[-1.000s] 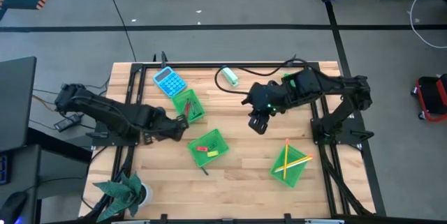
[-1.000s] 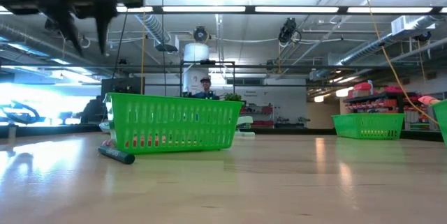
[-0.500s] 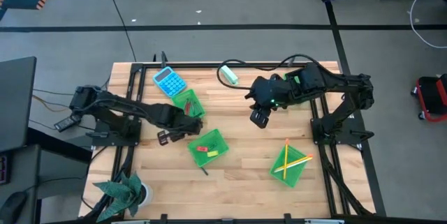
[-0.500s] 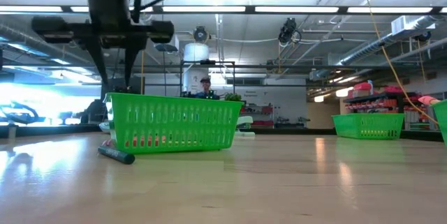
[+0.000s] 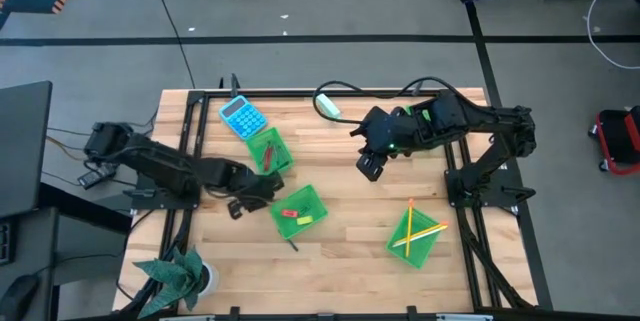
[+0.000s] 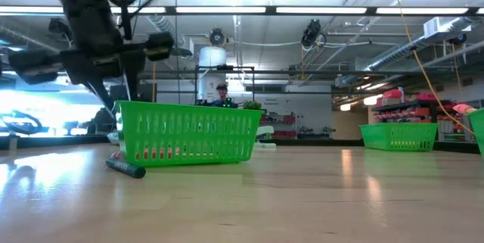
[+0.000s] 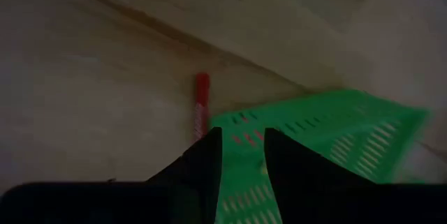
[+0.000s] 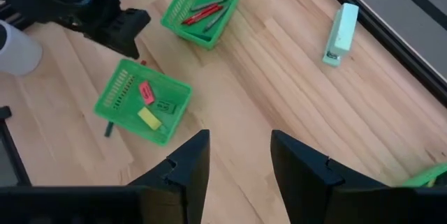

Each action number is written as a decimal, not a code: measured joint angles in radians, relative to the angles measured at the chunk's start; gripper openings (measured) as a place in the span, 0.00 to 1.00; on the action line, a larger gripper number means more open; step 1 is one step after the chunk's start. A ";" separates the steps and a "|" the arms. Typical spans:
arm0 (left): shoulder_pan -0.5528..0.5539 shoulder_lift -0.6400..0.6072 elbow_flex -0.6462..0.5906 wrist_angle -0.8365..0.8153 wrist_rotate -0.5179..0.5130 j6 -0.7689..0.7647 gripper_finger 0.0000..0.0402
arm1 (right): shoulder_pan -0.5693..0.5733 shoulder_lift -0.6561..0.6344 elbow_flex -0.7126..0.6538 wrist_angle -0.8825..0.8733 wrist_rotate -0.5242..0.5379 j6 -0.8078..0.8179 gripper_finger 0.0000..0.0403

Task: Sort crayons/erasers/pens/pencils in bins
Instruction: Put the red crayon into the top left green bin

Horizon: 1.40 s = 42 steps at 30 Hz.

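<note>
While a red crayon (image 7: 201, 105) lies on the wooden surface (image 5: 340, 241) just beside the wall of a green bin (image 5: 298, 211), the left gripper (image 5: 238, 206) hovers close above it, its fingers (image 7: 202, 161) parted by a narrow gap and holding nothing. That bin holds a pink-red eraser (image 8: 147, 92) and a yellow eraser (image 8: 149, 118), and a dark pen (image 6: 125, 169) rests on the surface by its near corner. A second bin (image 5: 270, 151) beside a blue calculator (image 5: 242, 116) holds red crayons (image 8: 204, 12). A third bin (image 5: 417, 237) carries yellow and orange pencils (image 5: 420, 233). The right gripper (image 5: 368, 165) hangs above mid-surface, fingers (image 8: 185, 168) apart and empty, near a teal-and-white block (image 5: 327, 105).
</note>
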 joint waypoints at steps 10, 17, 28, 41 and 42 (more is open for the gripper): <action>-0.014 0.004 -0.045 -0.014 -0.004 -0.009 0.27 | -0.006 0.000 0.000 -0.005 0.008 0.021 0.39; -0.011 0.064 -0.044 0.009 0.027 -0.006 0.27 | -0.006 0.000 0.000 -0.008 -0.011 0.037 0.39; -0.017 0.129 -0.044 0.023 0.033 0.000 0.27 | -0.005 0.000 0.000 -0.025 -0.019 0.041 0.39; -0.016 0.129 -0.043 0.088 -0.018 0.026 0.27 | -0.005 0.001 0.000 -0.026 -0.023 0.026 0.39; -0.016 0.129 -0.043 0.077 -0.014 0.027 0.27 | -0.005 0.001 0.000 -0.026 -0.023 0.026 0.39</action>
